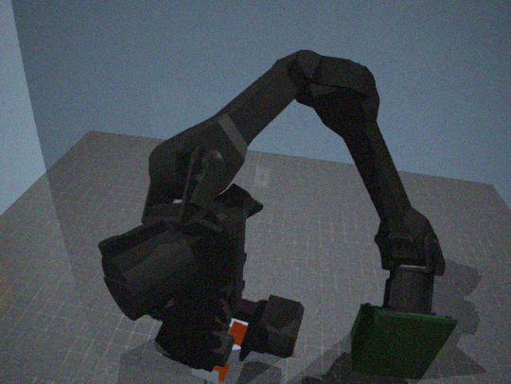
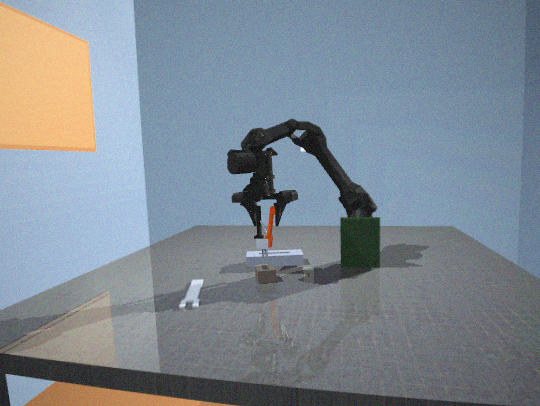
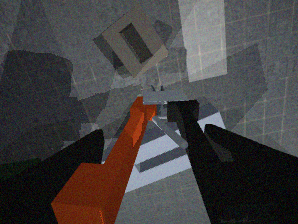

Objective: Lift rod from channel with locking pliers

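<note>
The locking pliers, with one orange and one black handle (image 2: 271,220) (image 3: 95,180), hang upright with the grey head down. My gripper (image 2: 268,224) (image 3: 154,133) is shut on the pliers, its dark fingers on the outer sides of the two spread handles. In the top view only orange parts of the pliers (image 1: 238,333) show beside the arm. The holster (image 2: 265,275) (image 3: 114,46) is a brown block with an empty slot. The pale channel block (image 2: 295,259) (image 3: 150,179) has a narrow slot. In the wrist view the jaws show between holster and channel block. I cannot make out the rod.
A pale wrench-shaped piece (image 2: 192,292) lies on the table left of the holster in the exterior view. The arm stands on a green block (image 1: 402,340) (image 2: 360,242) to the right. A pale strip (image 3: 205,40) shows at the top right of the wrist view.
</note>
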Robot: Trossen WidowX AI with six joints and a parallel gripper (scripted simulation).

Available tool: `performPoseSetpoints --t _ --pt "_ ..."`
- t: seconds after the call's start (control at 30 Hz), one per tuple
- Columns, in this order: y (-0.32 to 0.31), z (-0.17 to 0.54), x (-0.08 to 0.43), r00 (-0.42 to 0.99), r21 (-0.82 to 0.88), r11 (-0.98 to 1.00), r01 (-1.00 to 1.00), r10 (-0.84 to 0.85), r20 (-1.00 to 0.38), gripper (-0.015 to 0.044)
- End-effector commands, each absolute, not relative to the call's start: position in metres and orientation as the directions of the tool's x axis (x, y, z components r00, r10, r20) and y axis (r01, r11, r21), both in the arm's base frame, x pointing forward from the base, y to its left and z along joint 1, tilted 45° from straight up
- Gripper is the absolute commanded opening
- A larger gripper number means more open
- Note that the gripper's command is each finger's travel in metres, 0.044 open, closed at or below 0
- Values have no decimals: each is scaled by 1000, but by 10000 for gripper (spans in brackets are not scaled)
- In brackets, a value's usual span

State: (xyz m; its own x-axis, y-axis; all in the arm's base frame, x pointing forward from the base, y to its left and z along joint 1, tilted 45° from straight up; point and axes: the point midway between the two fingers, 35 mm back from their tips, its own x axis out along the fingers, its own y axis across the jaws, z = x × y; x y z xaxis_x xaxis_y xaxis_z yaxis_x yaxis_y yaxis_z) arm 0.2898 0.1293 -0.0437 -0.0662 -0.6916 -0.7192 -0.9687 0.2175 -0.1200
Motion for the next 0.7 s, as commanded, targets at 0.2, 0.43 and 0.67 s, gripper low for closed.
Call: performPoseSetpoints --t 0.2,0.43,0.67 --pt "123 -34 292 -55 -205 291 -934 -688 -724 318" --pt "118 -29 292 -54 -259 345 -902 -687 -725 318" --pt "113 -24 292 -54 -311 396 -864 -686 -726 318"
